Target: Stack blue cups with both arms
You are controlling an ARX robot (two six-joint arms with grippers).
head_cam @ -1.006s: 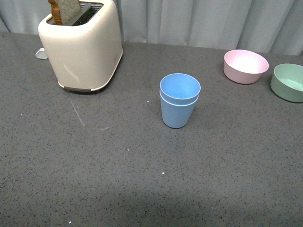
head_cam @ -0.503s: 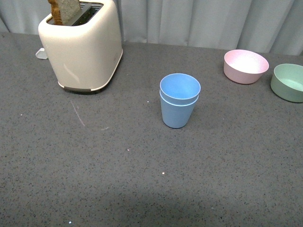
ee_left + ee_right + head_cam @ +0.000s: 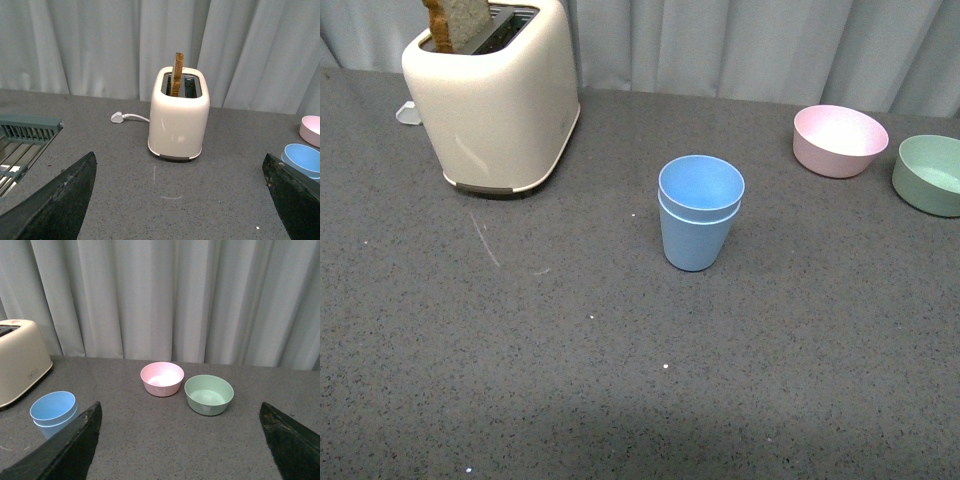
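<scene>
The two blue cups stand upright, one nested inside the other, near the middle of the grey table. The stack also shows in the left wrist view and in the right wrist view. Neither arm shows in the front view. My left gripper is open and empty, well back from the cups, its fingers spread wide. My right gripper is open and empty too, with its fingers apart and the cups off to one side.
A cream toaster with a slice of toast stands at the back left. A pink bowl and a green bowl sit at the back right. A white plug lies behind the toaster. A rack is at the left wrist view's edge.
</scene>
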